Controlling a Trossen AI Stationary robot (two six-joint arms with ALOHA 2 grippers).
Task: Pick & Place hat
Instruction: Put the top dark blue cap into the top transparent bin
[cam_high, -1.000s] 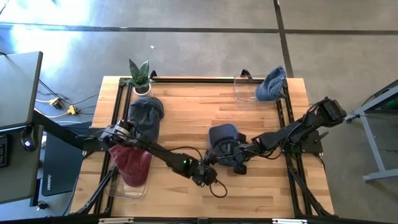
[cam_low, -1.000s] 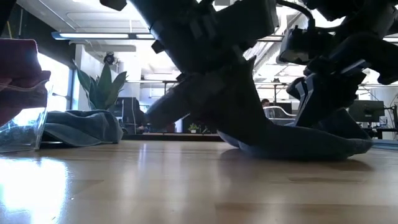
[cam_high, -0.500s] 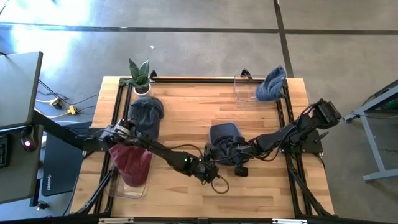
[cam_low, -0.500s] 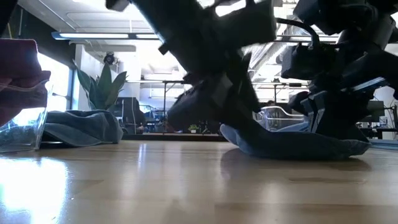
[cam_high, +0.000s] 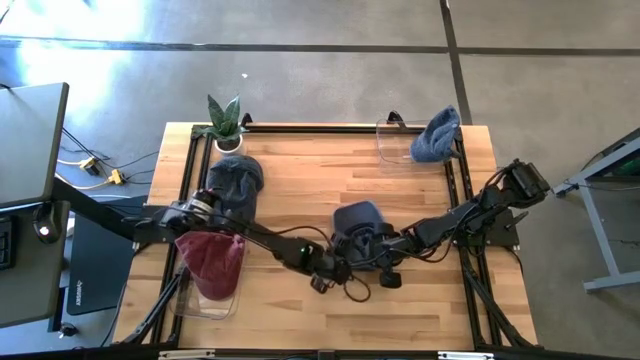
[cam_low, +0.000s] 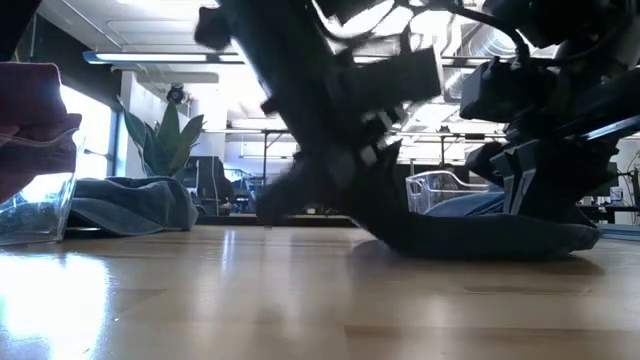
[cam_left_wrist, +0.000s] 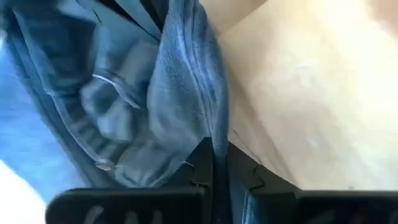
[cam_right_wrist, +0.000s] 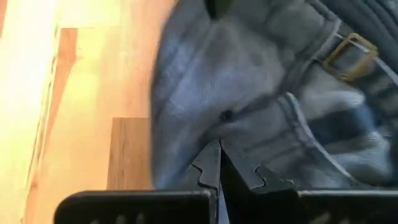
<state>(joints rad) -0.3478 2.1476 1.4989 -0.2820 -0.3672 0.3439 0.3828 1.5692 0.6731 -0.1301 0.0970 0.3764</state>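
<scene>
A blue denim hat (cam_high: 358, 220) lies on the wooden table (cam_high: 300, 170) near its middle; the low view shows it flat on the boards (cam_low: 490, 238). My left gripper (cam_high: 338, 258) comes at the hat's near left side and is shut on its edge (cam_left_wrist: 219, 163). My right gripper (cam_high: 368, 250) comes from the table's right and is shut at the hat's near side (cam_right_wrist: 219, 152), beside the back strap with its brass buckle (cam_right_wrist: 348, 53). My left gripper pinches a fold of the hat's edge (cam_left_wrist: 214, 130) between its two fingers, slanting in low from the table's near left. The cloth stands up out of the fingers, and the hat's body lies on the table. My right gripper has its shut fingertips on the denim by a small eyelet (cam_right_wrist: 225, 117), slanting down from the table's right. The tips hide how much cloth is between them. The hat rests on the table.
Another blue hat (cam_high: 236, 180) lies at the far left. A maroon hat fills a clear bin (cam_high: 210, 265) at the near left. A further blue hat hangs over a clear bin (cam_high: 420, 140) at the far right. A potted plant (cam_high: 225, 120) stands at the far edge.
My left gripper has moved a short way down at the hat's near edge, and has taken hold of it. The hat stays on the table.
</scene>
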